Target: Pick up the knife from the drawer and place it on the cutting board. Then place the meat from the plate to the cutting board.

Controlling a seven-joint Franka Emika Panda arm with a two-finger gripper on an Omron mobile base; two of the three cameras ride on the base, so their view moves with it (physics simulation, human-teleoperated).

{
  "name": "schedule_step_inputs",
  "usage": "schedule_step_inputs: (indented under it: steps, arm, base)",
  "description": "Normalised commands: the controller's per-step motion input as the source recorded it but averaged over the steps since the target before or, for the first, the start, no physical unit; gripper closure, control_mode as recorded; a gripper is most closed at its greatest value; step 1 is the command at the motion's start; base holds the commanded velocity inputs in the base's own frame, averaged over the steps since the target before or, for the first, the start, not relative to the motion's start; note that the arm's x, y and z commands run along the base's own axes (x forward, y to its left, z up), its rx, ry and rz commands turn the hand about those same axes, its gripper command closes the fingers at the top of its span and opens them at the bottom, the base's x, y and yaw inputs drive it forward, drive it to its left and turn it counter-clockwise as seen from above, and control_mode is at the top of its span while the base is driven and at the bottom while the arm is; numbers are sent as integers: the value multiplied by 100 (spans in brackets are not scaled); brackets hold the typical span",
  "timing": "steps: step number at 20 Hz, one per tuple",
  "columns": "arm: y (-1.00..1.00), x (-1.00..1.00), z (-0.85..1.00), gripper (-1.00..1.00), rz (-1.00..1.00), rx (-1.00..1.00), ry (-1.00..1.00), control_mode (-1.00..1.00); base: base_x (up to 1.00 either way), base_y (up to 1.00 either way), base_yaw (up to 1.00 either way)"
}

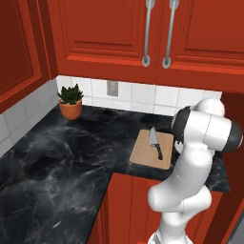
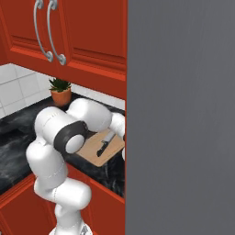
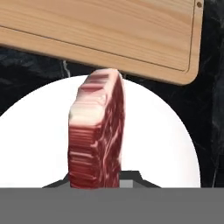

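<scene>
The knife [image 1: 156,142] already lies on the cutting board [image 1: 143,155]. The gripper [image 3: 107,183] is clenched on the meat [image 3: 98,131], directly ahead of it over the plate [image 3: 162,144]. Next, probably lift and carry it forward onto the board just beyond.

cutting board [image 3: 109,30]: light tan wood, straight grain, matt, with a thin groove near the edge, across the top of the hand view.
meat [image 3: 98,135]: reddish-pink with whitish streaks, ridged and slightly moist-looking, centre of the hand view.
plate [image 3: 162,140]: plain white, smooth, no pattern.
knife [image 1: 155,142]: silver-grey metallic blade, matt black handle.
counter [image 1: 62,157]: black stone with pale veins, polished.
cabinet doors [image 1: 105,33]: red painted wood, satin, at the top of the left base view.
door handles [image 1: 147,33]: brushed silver metal.
backsplash [image 1: 143,93]: white glazed tiles.
plant pot [image 1: 70,109]: matt terracotta.
</scene>
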Motion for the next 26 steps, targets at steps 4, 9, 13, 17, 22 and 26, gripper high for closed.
schedule_step_inputs:
  steps: [4, 9, 13, 17, 22, 26]
  arm:
    - [33, -28, 40, 100, 5, -2, 0, -100]
    - [50, -21, 21, 100, 7, -2, -1, -100]
    - [45, -8, 41, 100, 8, 0, 0, -100]
    - [56, -4, 38, 100, 11, 0, 0, -100]
    - [77, -7, 18, 100, 15, 0, 0, -100]
    - [69, 0, 2, 100, 15, 0, 0, -100]
  base:
    - [0, 0, 0]
    - [0, 0, 0]
    - [0, 0, 0]
    - [0, 0, 0]
    - [0, 0, 0]
    - [0, 0, 0]
